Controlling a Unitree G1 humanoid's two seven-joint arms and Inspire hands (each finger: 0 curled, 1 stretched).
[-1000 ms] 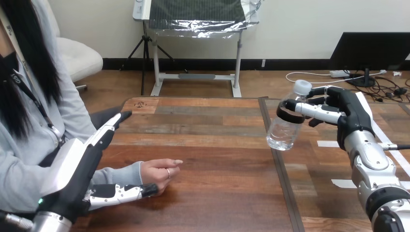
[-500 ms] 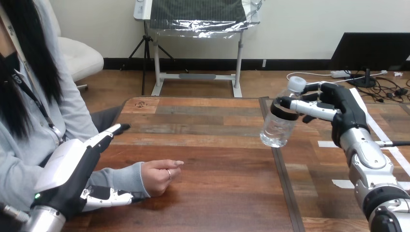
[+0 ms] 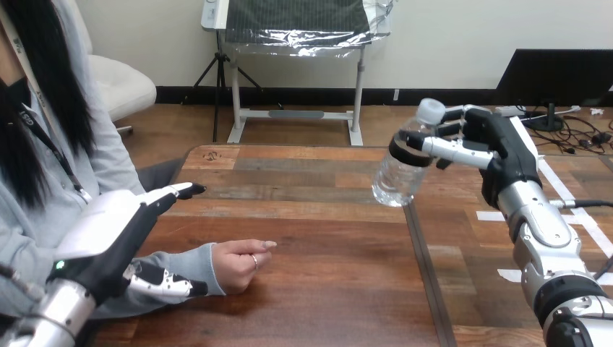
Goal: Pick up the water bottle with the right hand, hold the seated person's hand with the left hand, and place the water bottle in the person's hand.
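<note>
Above table (image 3: 325,289) at 2 o'clock, right hand (image 3: 493,143) grasps bottle (image 3: 395,178) for handover; left hand (image 3: 108,233) at 8, released, must next clasp person's hand (image 3: 242,264).

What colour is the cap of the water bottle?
White; the head view shows the cap on the water bottle in the right robot hand.

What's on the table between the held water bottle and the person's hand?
Nothing: in the head view, only bare wooden table lies between the water bottle and the person's hand.
</note>
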